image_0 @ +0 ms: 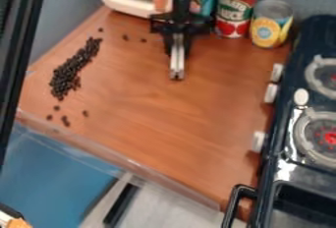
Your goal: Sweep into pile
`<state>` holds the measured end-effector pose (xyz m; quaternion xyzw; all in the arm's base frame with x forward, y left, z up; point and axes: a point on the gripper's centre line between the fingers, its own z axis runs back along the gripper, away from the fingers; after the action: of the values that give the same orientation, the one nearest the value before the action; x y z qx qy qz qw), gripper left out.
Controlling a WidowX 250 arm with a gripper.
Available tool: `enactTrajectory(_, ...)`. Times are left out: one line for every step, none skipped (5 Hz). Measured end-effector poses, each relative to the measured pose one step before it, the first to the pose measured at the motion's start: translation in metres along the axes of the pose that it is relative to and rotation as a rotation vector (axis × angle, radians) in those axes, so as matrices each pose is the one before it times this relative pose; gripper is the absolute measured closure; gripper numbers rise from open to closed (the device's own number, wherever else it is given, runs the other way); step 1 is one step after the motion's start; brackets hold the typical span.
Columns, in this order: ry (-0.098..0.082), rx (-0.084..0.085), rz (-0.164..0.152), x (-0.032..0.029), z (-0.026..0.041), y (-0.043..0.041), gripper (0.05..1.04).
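"Where are the bits we're sweeping?"

"Left side of the frame, on the wooden counter (pixel 174 124). The dark beans (pixel 70 70), or beads perhaps, lie in a slanting streak from the upper left down towards the left edge of the counter. There are strays too: a few beyond its upper end, and a few more below its lower end."

"And the hand (pixel 177 76)?"

"Top centre, over the counter, well apart from the streak. Its two fingers are drawn together with nothing visible between them."

"How would the beans handle?"

"Each one light and probably hard, I'd say, small enough to roll or skitter off at a sharp tap. As a heap they'd give way rather than move as one piece, so the streak will likely spread if it's hit in the middle."

"So where do you take hold?"

"I wouldn't pinch at all. Keep the fingers together, set them low just outside a loose end, and use their side as a blade. Push slowly along the streak from either end towards its thick part, then bring in the strays. Fragile they probably aren't, but pressing down hard could shoot them sideways, and the left edge of the counter is near."
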<state>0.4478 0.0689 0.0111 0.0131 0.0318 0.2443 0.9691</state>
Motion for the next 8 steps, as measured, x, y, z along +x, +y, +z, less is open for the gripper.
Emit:
enactTrajectory(0.0155,-0.0142,0.0401,0.00562,0.00106,0.01005,0.695)
enactTrajectory(0.0004,-0.0102,-0.0075,-0.00055,-0.00256,0.00312,0.695)
enactTrajectory(0.0017,-0.0186,0.0558,-0.00088,0.00046,0.00780,0.695)
enactTrajectory(0.0202,-0.0112,0.0158,-0.00096,0.00011,0.00566,0.695)
enactTrajectory(-0.0012,-0.0127,0.0970,0.01287,0.00371,0.04341,0.695)
enactTrajectory(-0.0057,0.0034,0.0213,0.00575,0.00023,0.01298,0.695)
enactTrajectory(0.0015,-0.0047,-0.0039,0.00078,0.00157,0.00107,0.695)
enactTrajectory(-0.0082,-0.0113,0.0498,0.00555,0.00238,0.00712,0.695)
